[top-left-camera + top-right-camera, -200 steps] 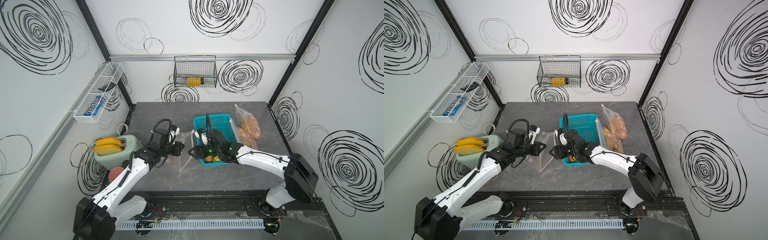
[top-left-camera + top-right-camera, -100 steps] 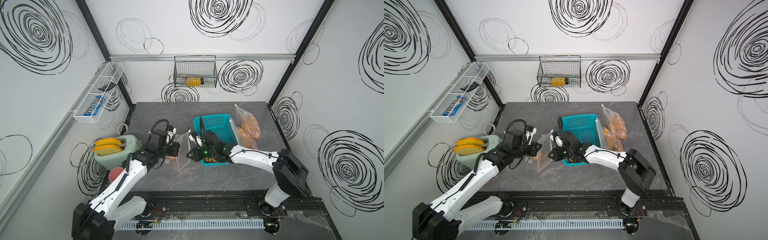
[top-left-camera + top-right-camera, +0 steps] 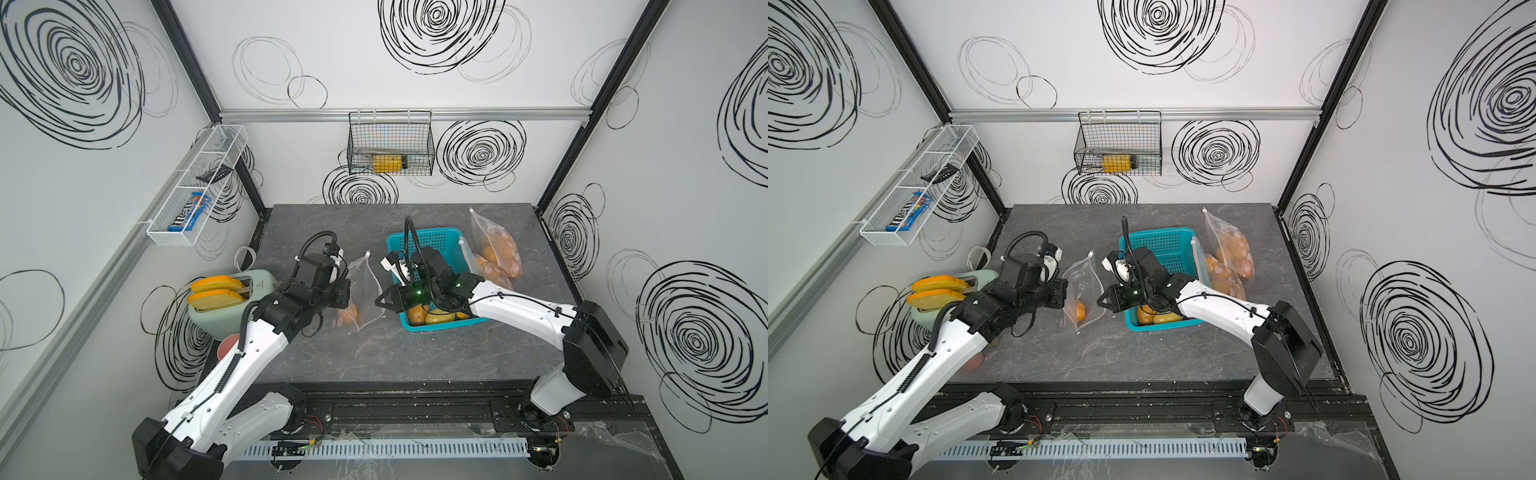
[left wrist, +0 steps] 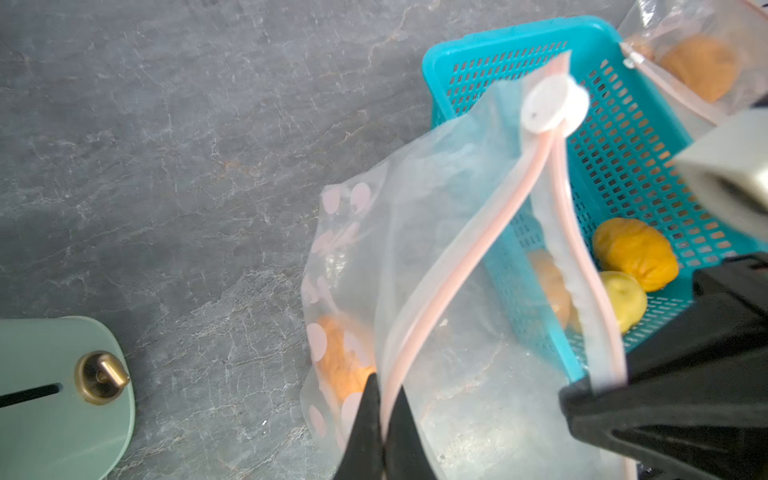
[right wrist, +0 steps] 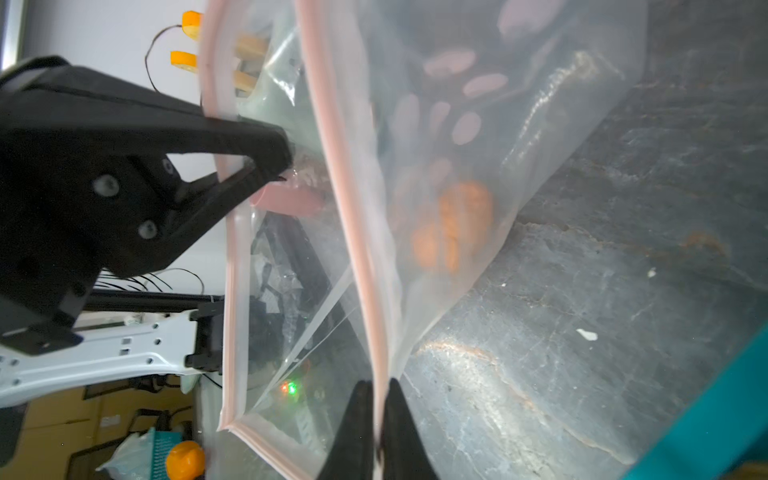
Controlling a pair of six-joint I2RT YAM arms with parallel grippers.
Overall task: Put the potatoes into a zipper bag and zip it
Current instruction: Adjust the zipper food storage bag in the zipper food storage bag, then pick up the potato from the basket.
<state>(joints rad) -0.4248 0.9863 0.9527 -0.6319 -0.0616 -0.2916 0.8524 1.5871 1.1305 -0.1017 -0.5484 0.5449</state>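
Evidently the bag (image 4: 436, 232) is limp and slippery; left tool (image 4: 385, 390) and right tool (image 5: 378, 384) each clamp its stiffer zip rim.

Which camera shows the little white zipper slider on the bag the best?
The left wrist view: the white slider looks big and near, where the pink zip strips meet. Both top views show just a tiny speck. The right wrist view doesn't show it.

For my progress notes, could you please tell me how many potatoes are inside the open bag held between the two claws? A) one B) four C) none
A: only one orange potato shows through the clear bag.
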